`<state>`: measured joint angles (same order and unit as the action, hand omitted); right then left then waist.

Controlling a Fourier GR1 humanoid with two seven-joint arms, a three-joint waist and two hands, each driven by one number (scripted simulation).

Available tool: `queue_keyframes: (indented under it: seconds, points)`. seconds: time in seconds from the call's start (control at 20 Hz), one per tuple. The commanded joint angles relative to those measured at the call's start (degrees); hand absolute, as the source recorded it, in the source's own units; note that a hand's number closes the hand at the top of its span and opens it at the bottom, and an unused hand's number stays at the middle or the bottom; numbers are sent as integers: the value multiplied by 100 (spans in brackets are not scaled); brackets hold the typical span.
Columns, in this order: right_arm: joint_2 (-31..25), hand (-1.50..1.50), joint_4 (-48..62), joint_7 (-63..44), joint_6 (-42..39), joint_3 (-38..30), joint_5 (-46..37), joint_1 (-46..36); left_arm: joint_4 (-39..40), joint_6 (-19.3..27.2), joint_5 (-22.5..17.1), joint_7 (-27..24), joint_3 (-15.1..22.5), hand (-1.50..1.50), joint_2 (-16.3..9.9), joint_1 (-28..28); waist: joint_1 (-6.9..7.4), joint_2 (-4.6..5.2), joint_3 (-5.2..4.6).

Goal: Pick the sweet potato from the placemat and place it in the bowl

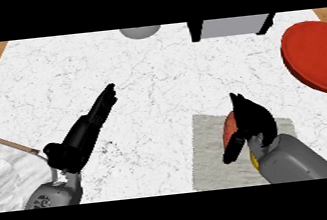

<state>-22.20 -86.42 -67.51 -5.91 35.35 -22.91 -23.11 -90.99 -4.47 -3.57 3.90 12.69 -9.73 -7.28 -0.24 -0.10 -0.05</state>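
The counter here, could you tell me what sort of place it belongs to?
Probably a kitchen: a white marble counter bears a red bowl, and a grey placemat with a sweet potato on it.

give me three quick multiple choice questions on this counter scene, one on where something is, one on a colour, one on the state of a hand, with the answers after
1. Where is the bowl?
A. at the counter's right edge, beyond the placemat
B. at the near left corner
C. on the placemat

2. What colour is the bowl?
A. blue
B. red
C. green

3. What is the right hand doing?
A. resting open far from the placemat
B. curled down over the sweet potato on the placemat
C. holding the sweet potato above the bowl

Answers:
1. A: the bowl sits at the right edge, farther off than the grey placemat.
2. B: its whole surface is red.
3. B: the right hand's fingers bend over the sweet potato, which shows orange-red beside them on the placemat; whether they already grip it cannot be told. The left hand is open, fingers straight, over bare counter.
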Motion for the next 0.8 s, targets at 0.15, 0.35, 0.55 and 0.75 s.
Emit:
queue_keyframes:
  seconds: [0.15, 0.35, 0.55, 0.75]
  points:
    - [70, -150, 89, -572, -160, -388, -177, 378, -239, -283, -146, 0, -228, 0, -217, 186, 29, -1, 3]
    - [368, -150, -12, -635, -184, -319, -500, 566, 77, -149, -58, 260, -232, 0, 72, -232, -6, 3, 3]
    - [687, -150, 939, 282, -9, -601, -783, 479, -422, 57, 150, 601, -7, 0, 307, -51, 42, 8, 6]
    - [408, 150, 991, 948, -307, -1088, -1035, 159, -73, -215, 303, -86, -73, 0, 221, 296, 44, 10, 5]
